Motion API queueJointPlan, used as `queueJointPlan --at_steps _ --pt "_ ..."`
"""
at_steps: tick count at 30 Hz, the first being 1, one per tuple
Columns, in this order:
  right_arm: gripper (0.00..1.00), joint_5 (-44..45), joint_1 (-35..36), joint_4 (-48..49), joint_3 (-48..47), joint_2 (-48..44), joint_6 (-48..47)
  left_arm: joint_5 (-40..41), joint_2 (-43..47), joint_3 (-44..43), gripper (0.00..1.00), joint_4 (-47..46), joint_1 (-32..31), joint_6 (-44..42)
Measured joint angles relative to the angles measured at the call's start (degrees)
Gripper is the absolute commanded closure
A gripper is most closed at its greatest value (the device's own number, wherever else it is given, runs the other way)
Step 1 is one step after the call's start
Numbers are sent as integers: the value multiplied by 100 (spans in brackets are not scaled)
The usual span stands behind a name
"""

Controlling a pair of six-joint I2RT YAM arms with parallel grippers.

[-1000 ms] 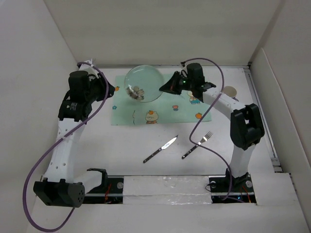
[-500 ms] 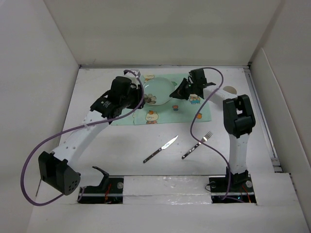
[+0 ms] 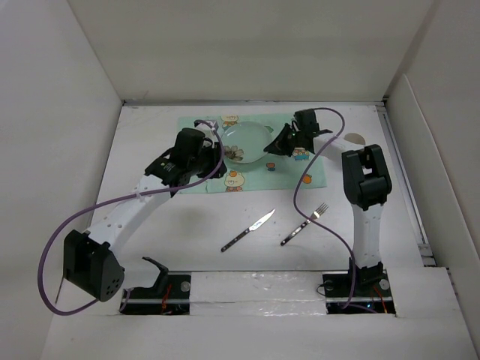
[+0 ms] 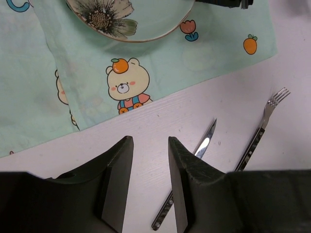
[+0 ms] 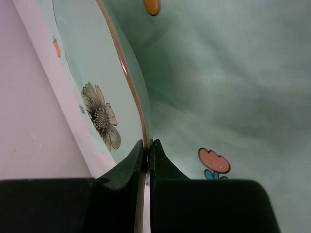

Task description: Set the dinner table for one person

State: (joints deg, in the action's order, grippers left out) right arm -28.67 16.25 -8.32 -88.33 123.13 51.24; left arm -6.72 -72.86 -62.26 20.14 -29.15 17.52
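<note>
A pale green plate [image 3: 246, 141] with a flower print is held tilted just above the mint-green cartoon placemat [image 3: 300, 174] at the back of the white dinner table [image 3: 187, 217]. My right gripper [image 3: 276, 145] is shut on the plate's right rim; in the right wrist view its fingertips [image 5: 147, 143] pinch the orange-edged rim of the plate [image 5: 87, 97] above the placemat [image 5: 228, 82]. My left gripper [image 3: 212, 156] is open and empty, hovering over the mat's front edge [image 4: 149, 141]. A knife [image 3: 247, 230] and a fork [image 3: 304, 223] lie on the table in front of the mat.
A small round beige disc [image 3: 354, 140] lies on the table right of the placemat. White walls enclose the table on the left, back and right. In the left wrist view the fork [image 4: 262, 128] lies right of my left fingertips and the knife partly behind the right one.
The right gripper has brought the plate down, still tilted, to just above the placemat. The left arm has swung from the left side to over the placemat's front edge.
</note>
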Motion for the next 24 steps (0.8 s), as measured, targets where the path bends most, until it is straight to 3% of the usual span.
queueJointPlan --at_steps 3,6,10,13,16,19,21,22,24 --pt "100 66 -7 -26 0 168 -4 -48 0 0 68 -87 0 15" --pt "88 81 -7 -20 4 238 9 -94 0 0 68 -138 0 15" --pt "58 87 -7 81 22 236 17 -188 -2 0 67 -192 0 -2" --pt "43 146 -7 61 90 201 -37 -236 -2 0 65 -258 0 -83" --pt "38 195 -7 -138 116 39 -144 -299 -2 0 62 -361 0 -208" --pt "39 275 -7 -468 103 -299 -341 -361 -15 -2 59 -446 -72 -341" --pt "47 369 -15 -706 94 -632 -503 -214 -81 -28 58 -472 -317 -444" --pt "70 426 -17 -837 94 -846 -601 -72 -160 -72 58 -474 -557 -485" --pt "95 605 -66 -1084 111 -1386 -756 166 -426 -216 58 -503 -1163 -551"
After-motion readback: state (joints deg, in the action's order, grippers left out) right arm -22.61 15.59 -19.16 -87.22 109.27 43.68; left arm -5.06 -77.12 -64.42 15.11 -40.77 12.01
